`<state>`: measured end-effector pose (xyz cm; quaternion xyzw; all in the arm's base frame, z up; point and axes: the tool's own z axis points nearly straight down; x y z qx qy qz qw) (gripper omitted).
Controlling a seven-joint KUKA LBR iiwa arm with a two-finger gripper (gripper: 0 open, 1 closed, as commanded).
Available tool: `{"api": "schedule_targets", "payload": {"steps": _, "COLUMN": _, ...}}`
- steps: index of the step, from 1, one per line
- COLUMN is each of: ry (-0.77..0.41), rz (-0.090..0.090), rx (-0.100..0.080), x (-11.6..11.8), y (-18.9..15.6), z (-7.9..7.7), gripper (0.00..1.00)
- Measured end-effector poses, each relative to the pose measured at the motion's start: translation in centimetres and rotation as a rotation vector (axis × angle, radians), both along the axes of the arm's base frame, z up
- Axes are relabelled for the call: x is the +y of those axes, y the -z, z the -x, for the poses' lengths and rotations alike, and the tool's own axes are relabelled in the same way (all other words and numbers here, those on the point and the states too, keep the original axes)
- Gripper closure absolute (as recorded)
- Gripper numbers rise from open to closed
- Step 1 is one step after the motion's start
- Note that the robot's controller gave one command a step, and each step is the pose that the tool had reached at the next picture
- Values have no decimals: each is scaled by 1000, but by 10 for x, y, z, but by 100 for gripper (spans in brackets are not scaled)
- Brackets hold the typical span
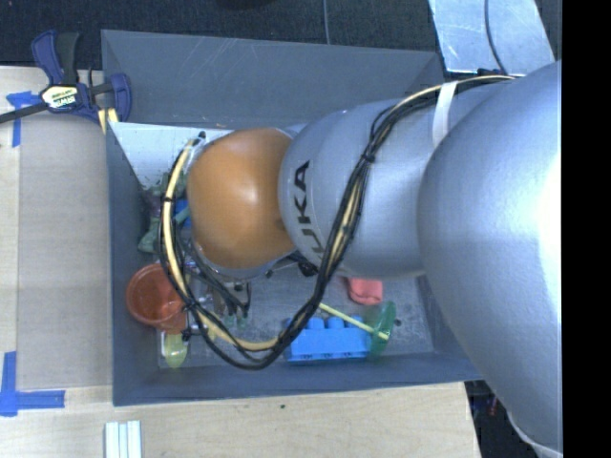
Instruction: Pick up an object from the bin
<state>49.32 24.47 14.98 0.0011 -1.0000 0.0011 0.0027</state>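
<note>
Orange wrist cover (pixel 239 198) hides claw, state can't tell; red-orange cup (pixel 151 296) by bin (pixel 119 256) left wall; centre over it before closing.

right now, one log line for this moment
arm low in bin left half | nearest: orange cup | also: blue block, pink piece | grasp: cannot tell

An orange cup (pixel 153 296), blue brick (pixel 327 340) and perhaps pink eraser (pixel 365 290) lie scattered.

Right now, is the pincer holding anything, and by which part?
Cannot be told: the arm's orange cover sits over the pincer, over the left of the bin, near an orange cup.
</note>
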Motion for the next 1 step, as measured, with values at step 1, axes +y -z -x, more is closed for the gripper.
{"api": "schedule_targets", "payload": {"steps": 1, "ry": 3, "rz": -3, "rx": -7, "x": -1, "y": -4, "z": -2, "gripper": 0}}
